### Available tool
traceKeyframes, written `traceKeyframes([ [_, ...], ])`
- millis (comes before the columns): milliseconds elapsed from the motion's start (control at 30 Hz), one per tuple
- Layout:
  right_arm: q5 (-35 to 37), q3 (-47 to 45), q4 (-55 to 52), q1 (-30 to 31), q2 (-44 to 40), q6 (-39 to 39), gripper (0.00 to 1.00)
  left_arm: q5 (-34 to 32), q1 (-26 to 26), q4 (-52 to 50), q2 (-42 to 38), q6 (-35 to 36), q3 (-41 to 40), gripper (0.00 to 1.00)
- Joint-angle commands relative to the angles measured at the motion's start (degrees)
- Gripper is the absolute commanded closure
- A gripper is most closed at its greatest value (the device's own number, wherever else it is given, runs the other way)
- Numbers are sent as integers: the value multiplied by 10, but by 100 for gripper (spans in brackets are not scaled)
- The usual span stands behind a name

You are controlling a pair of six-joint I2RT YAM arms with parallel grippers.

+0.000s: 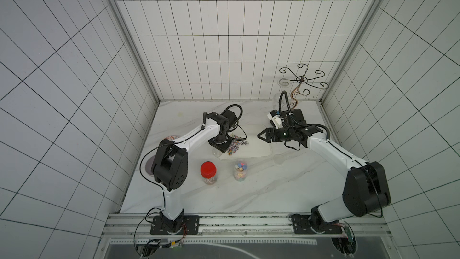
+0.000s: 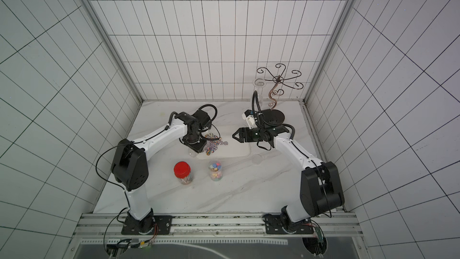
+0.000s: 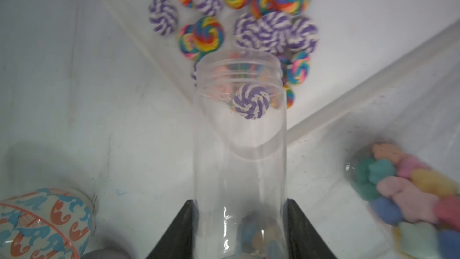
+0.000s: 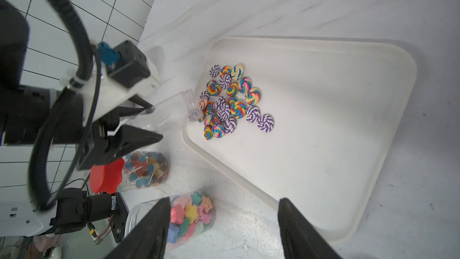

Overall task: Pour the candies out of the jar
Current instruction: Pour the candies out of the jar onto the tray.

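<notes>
By tray [image 4: 323, 145], left gripper [image 3: 239, 201] holds jar [image 3: 239, 133].

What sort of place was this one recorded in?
Probably a lab test booth rather than a real room: tile-patterned wall panels box in a marble-look tabletop, and the left arm and right arm are mounted on a metal rail at its front edge.

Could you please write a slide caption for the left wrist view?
Left hand holds the clear jar tipped toward the white tray; swirl candies lie spilled, one purple swirl in the neck.
</notes>
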Motion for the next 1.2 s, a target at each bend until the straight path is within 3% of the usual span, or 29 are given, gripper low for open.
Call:
traceKeyframes([
  [0, 0, -6, -10, 6, 11, -9, 30, -80, -56, 12, -34, -6, -7, 62],
  [33, -3, -5, -11, 6, 13, -10, 30, -82, -43, 24, -42, -9, -18, 62],
  [100, -4, -8, -6, 6, 9, -6, 30, 15, -6, 21, -35, -5, -13, 62],
  [133, -4, -7, -4, 7, 9, -5, 30, 11, -16, 13, -33, -7, -7, 62],
  [200, -2, -6, -9, 7, 11, -8, 30, -99, -46, 19, -46, -14, -9, 62],
  [300, -3, -9, -5, 7, 12, -7, 30, -26, -24, 3, -36, -7, 16, 62],
  [333, -5, -8, -6, 8, 14, -6, 30, -47, -43, -8, -29, -4, 28, 62],
  [400, -8, -5, -6, 8, 19, -7, 30, -151, -77, -26, -22, -3, 36, 62],
  [433, -8, -6, -5, 9, 20, -7, 31, -156, -69, -30, -23, 0, 36, 62],
  [533, -6, -9, 0, 11, 17, -4, 31, -90, -40, -27, -30, 14, 30, 62],
  [667, -7, -9, 3, 15, 24, -2, 31, -155, -79, -40, -19, 11, 7, 62],
  [800, -4, -10, 4, 19, 23, 0, 31, -142, -32, -27, -51, 1, -13, 62],
  [900, -5, -10, 4, 20, 25, -1, 31, -92, -10, -10, -61, 9, -17, 61],
  [967, -5, -8, 4, 21, 28, -3, 32, -73, -40, -16, -35, -2, 2, 61],
  [1067, -5, -4, 0, 21, 29, -4, 32, -112, -102, -25, 1, -15, 23, 62],
  [1167, -1, -7, 0, 21, 23, -3, 32, -112, -83, -16, -7, -11, 14, 61],
])
